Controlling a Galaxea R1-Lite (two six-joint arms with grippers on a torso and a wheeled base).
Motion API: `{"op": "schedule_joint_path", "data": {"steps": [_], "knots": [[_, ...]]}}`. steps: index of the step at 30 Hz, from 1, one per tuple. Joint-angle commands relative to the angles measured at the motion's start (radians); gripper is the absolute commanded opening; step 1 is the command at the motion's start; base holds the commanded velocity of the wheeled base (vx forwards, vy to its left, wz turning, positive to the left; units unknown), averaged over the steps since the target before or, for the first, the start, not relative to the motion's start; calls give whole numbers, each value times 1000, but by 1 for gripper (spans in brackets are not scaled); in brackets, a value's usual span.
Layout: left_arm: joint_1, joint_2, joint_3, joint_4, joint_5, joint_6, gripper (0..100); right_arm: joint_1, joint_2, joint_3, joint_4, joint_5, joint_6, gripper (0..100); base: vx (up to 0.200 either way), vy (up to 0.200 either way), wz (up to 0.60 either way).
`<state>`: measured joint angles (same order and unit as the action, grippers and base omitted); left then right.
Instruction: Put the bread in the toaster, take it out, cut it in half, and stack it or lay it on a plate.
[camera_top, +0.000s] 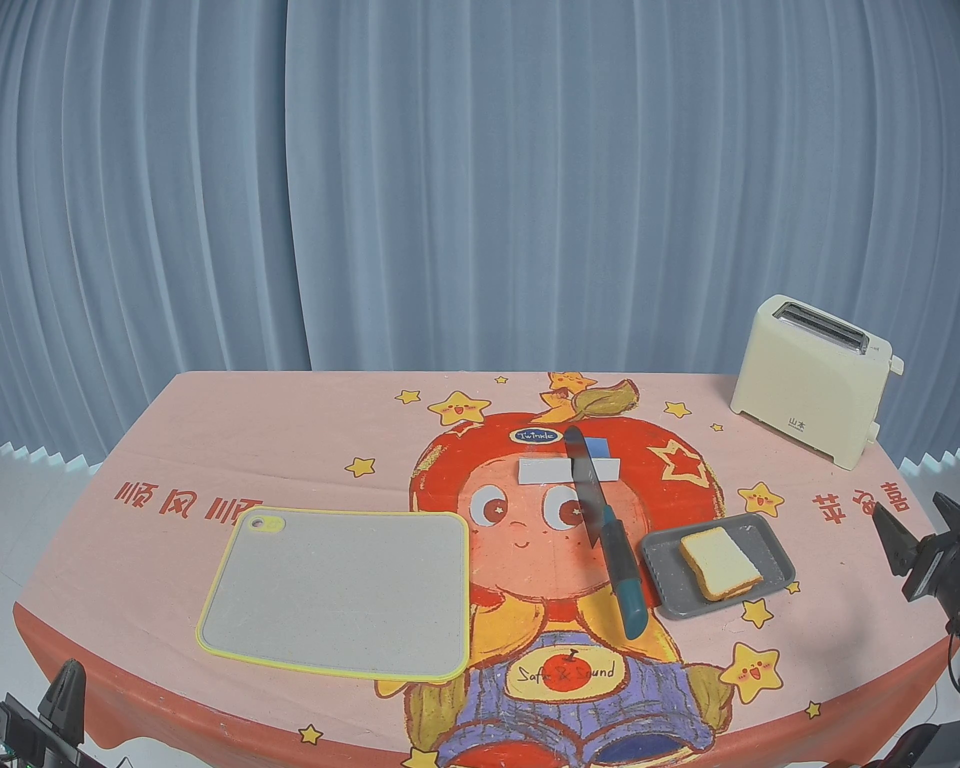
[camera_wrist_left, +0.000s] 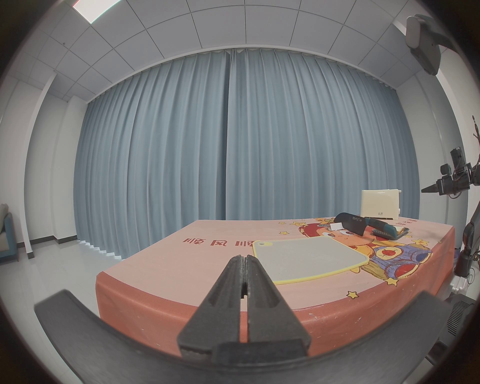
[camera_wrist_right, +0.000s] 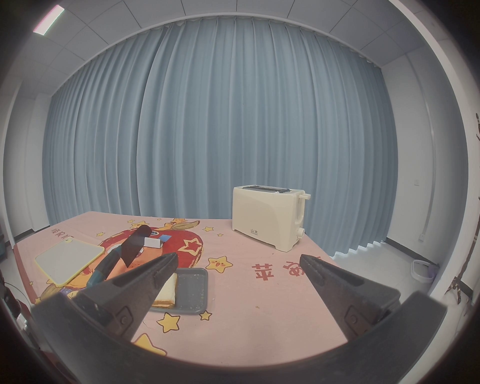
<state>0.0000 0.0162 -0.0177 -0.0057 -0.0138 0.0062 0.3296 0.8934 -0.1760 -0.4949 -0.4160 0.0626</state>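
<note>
Bearing the toaster (camera_top: 812, 380), a pink table (camera_top: 200, 450) fronts curtains (camera_top: 480, 180).

Bright, even light from ceiling panel (camera_wrist_left: 95, 7). Toaster (camera_top: 812, 378) casts soft, faint shadow on table (camera_top: 200, 450). Wrist views bowed at edges, corners dark.

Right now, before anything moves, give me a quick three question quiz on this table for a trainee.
1. True or false: the bread lies on the cutting board.
2. Which is open: A the left gripper, B the right gripper, C both?
3. Fill in: the knife lies between the cutting board and the grey ____.
Key: 1 false, it lies on the tray. 2 B, the left gripper is shut. 3 tray.
</note>
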Motion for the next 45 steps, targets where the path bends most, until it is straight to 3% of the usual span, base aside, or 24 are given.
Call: {"op": "schedule_joint_path", "data": {"steps": [1,21,34,45], "knots": [[0,-9,18,0,0,0,0,-11,-36,21,-1,0,-7,100,0,0,0],[0,-9,18,0,0,0,0,-23,-83,59,-1,0,-9,100,0,0,0],[0,-7,18,0,0,0,0,-92,-156,92,1,0,-21,100,0,0,0],[0,-9,18,0,0,0,0,-204,-191,73,1,2,-24,100,0,0,0]]}}
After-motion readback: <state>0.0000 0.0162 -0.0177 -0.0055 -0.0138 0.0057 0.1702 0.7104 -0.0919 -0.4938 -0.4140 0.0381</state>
